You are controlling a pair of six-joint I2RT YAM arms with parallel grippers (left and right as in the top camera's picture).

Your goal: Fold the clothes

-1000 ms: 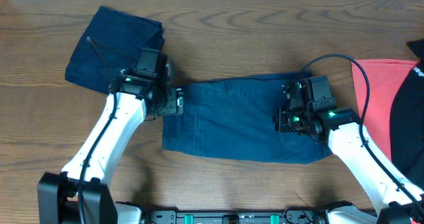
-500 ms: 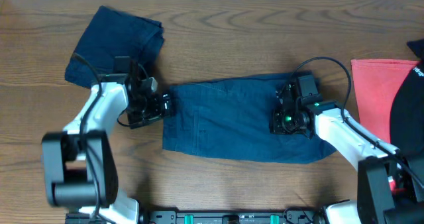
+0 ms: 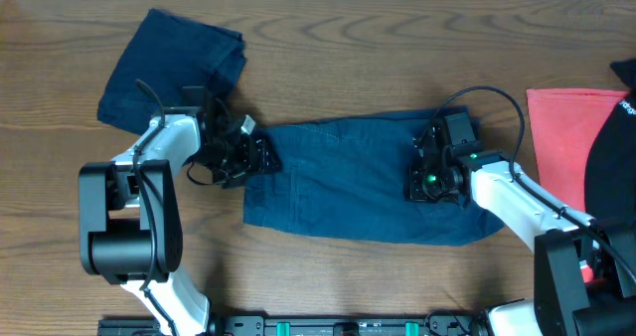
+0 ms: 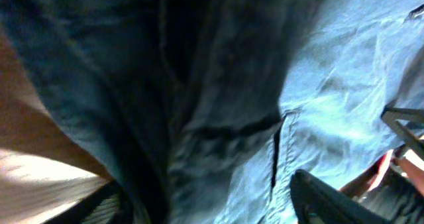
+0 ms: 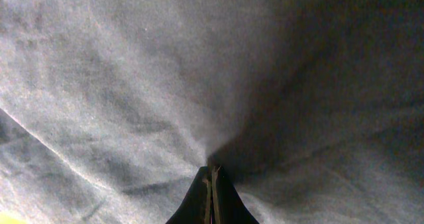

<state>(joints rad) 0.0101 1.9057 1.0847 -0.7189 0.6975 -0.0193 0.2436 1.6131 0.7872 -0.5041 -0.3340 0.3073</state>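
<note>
Denim first: your spread navy piece [image 3: 348, 192] lies flat across the middle of the tabletop [image 3: 397, 38]. The folded navy piece [image 3: 174, 63] sits well apart at the upper left. Your left gripper [image 3: 262, 157] is at the spread piece's left edge, its fingers [image 4: 331, 197] standing apart with cloth between them. Your right gripper [image 3: 425, 182] rests on the right part, fingers [image 5: 202, 207] pressed together and pushing down on the fabric. Red cloth [image 3: 561, 147] lies at the far right.
</note>
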